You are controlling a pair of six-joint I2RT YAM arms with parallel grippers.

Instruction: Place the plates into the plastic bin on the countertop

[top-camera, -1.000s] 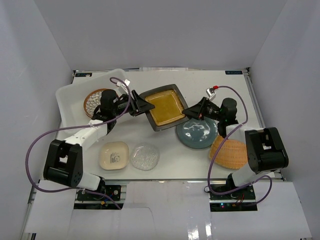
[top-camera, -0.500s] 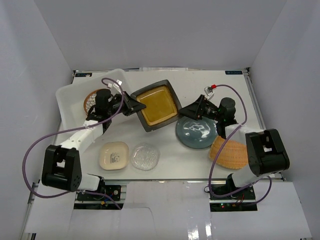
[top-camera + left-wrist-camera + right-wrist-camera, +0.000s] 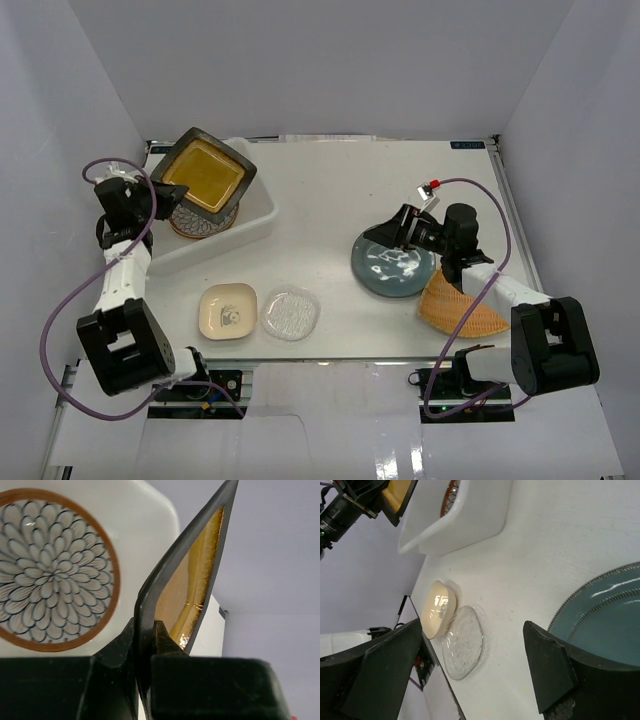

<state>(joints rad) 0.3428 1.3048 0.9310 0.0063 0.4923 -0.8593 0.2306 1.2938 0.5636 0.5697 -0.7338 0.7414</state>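
1. Six dishes in view, on or above the white countertop [image 3: 330, 180].
2. Far left: clamps the left gripper [image 3: 150, 195] on one corner of the square plate [image 3: 205, 175], amber with a black rim. From the left wrist, shows both fingers [image 3: 112, 652] pressed together on that rim.
3. Holds the square plate tilted and clear of any surface, over the far part of the bin [image 3: 262, 215] as seen from above.
4. Inside the bin, under the square plate: a round plate [image 3: 190, 228] with a brown rim and white petals, flat on the bottom.
5. In front of the bin, toward the near edge: a small cream dish [image 3: 228, 310], and just beside it on the right a clear glass dish [image 3: 290, 313]. Both flat on the countertop, outside the bin.
6. Right of centre: spreads the right gripper [image 3: 385, 232] wide, with nothing between its fingers [image 3: 395, 665]. Hovers over the far left edge of the teal plate [image 3: 393, 265], itself flat on the countertop and well apart from the bin.
7. Far right: an orange woven plate [image 3: 460, 308] just beside the teal plate on its near right side, partly hidden under the right arm [image 3: 490, 285].
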